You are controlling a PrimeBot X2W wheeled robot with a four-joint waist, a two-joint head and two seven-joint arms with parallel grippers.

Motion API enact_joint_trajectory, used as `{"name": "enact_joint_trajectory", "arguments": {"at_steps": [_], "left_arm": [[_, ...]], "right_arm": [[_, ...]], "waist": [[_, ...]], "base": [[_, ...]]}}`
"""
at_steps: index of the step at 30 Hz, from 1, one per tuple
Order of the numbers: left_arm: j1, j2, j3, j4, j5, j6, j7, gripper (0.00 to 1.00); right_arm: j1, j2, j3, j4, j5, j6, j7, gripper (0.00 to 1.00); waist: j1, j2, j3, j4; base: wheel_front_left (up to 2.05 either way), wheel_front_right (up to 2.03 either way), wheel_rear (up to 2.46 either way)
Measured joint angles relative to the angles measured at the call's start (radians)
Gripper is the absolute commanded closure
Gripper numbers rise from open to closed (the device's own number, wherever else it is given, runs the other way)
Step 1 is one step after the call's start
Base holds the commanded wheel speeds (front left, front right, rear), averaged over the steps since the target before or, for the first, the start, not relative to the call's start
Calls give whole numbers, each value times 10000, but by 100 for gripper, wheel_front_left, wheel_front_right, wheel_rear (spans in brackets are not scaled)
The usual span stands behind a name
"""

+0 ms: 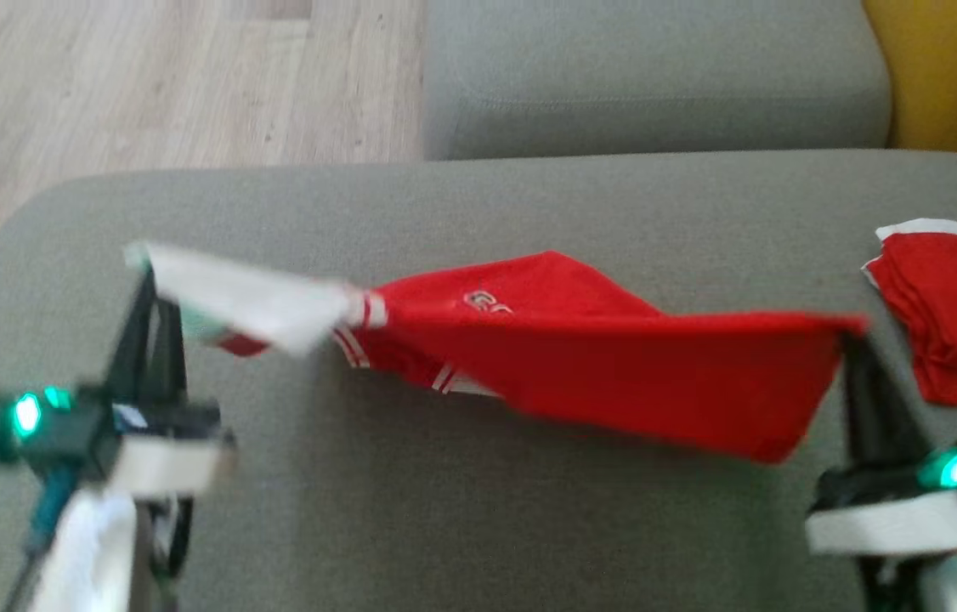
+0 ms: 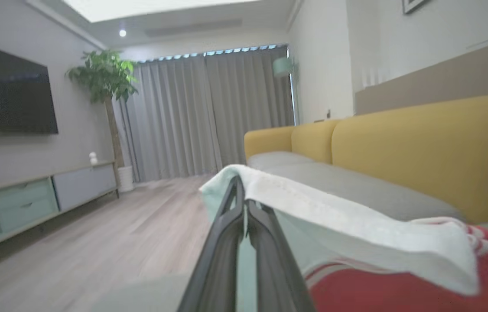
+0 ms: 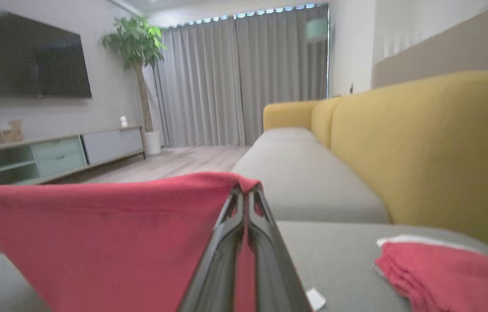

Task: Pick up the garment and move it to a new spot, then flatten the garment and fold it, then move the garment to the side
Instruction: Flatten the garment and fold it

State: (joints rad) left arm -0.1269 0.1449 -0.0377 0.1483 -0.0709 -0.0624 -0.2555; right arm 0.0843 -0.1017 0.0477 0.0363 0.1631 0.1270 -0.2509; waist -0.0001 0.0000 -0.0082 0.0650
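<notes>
The garment [image 1: 580, 357] hangs stretched between the two grippers above the grey cushion [image 1: 444, 510], a little left of a folded red cloth [image 1: 954, 323] that lies apart from it near the right edge. The left gripper [image 1: 143, 280] has its fingers pressed together on the outer edge of the white sleeve. The right gripper [image 1: 851, 340] is likewise closed, pinching a red corner of the body at the opposite end. Handling judgement: the fabric is light, thin and fully limp. It sags between the two grip points and folds over itself along the top edge, so it will take no shape of its own and must be kept under mild tension to remain spread. It does not look slippery or fragile, though a pinch on a single layer near an edge may creep out if pulled hard. Suitable hold points are the outer corners and hems (sleeve edge and body corner, as now). The long axis runs across the head view, roughly level, with the sleeve end toward the robot's left and the red body end toward its right. The lower edge droops toward the cushion; contact cannot be confirmed. Lettering on the upper fold is too blurred to read.
</notes>
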Motion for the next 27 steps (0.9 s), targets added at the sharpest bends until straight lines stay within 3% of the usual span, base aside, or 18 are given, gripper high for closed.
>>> {"name": "enact_joint_trajectory", "arguments": {"at_steps": [6, 13, 18, 27], "left_arm": [[-2267, 466, -380, -679, -161, -416, 299, 100], [-5318, 1001, -1244, -752, -374, -616, 1011, 100], [-7973, 1162, -2151, 1193, -1080, -698, 1716, 100], [-11093, 1482, -3528, 4650, -2224, -698, 1979, 100]], "right_arm": [[-1116, -819, -593, -1208, 546, 0, -2, 100], [-3724, -2272, -777, -934, 1618, 0, 493, 100], [-6475, -3285, 305, 665, 2610, 0, 1601, 100], [-10099, -3381, 1973, 4031, 3283, 0, 1643, 100]], "waist": [[0, 0, -369, -73], [0, 0, -536, -200], [1, 0, -302, -217], [3, 0, 1122, -232]], "base": [[0, 0, 0], [0, 0, 0], [0, 0, 0], [0, 0, 0]]}}
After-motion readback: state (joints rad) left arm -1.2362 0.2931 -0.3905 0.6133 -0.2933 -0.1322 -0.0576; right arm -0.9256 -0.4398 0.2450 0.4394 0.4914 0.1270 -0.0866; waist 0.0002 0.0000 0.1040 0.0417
